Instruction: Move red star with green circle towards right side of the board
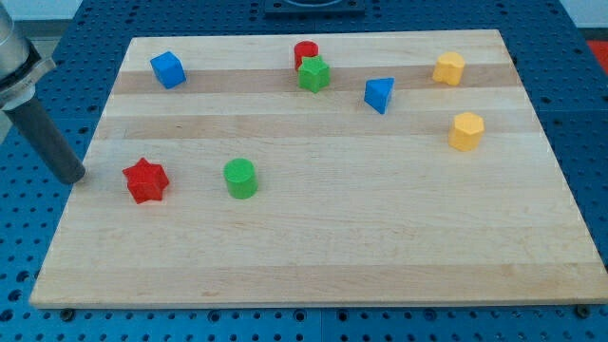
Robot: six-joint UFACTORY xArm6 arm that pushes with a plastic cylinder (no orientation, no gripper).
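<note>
Tip (73, 178) bare, gripping nothing, just left of red star (145, 180); green circle (240, 178) right.

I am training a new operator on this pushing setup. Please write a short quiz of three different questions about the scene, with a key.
1. True or false: my tip touches the red star.
2. Which block lies just to the view's right of the red star? A) blue cube B) green circle C) yellow block
3. Fill in: the green star touches the red ____ behind it.

Key
1. False: the tip is at the board's left edge, left of the star, with a gap.
2. B, the green circle.
3. Cylinder.
</note>
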